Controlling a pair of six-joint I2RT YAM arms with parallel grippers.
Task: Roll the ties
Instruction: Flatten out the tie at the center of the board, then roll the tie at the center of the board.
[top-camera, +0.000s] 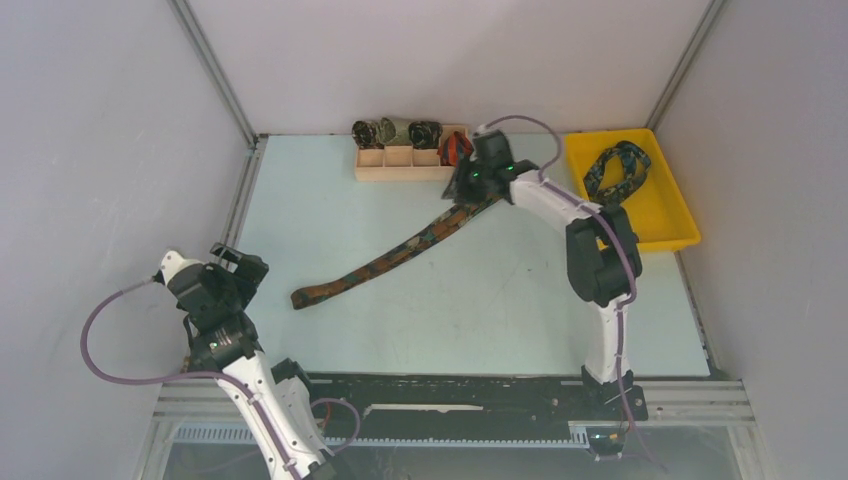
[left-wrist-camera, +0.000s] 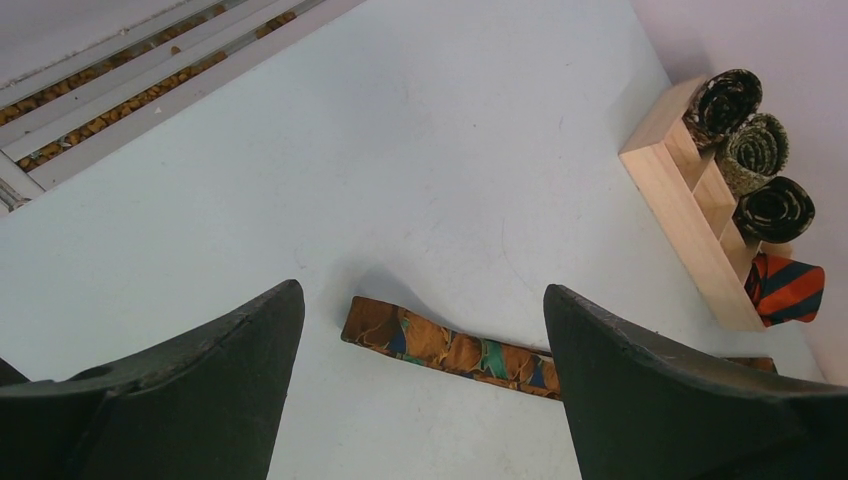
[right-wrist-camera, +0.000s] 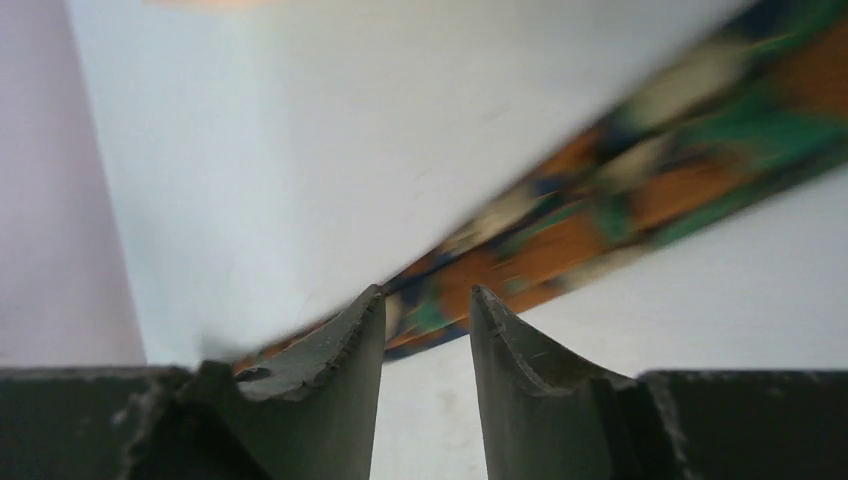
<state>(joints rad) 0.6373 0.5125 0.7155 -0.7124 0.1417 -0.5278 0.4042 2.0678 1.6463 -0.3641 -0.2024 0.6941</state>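
Brown tie (top-camera: 390, 255): flat, unrolled, diagonal across frame centre | Left gripper (left-wrist-camera: 422, 290): lower left, jaws wide, empty | Right gripper (right-wrist-camera: 427, 292): top centre, at the tie's upper end, jaws narrowly apart, nothing clamped | Rack (top-camera: 400, 172): top centre, rolled ties (top-camera: 397, 131) inside

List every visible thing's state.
Brown-orange-green printed fabric necktie: unrolled, lying flat.
Three dark printed ties: rolled, in wooden box.
Red-orange and black tie: bundled, box's end compartment.
Navy-teal tie: unrolled, in yellow plastic tray.
Left gripper: open, empty.
Right gripper: partly open, above brown necktie.
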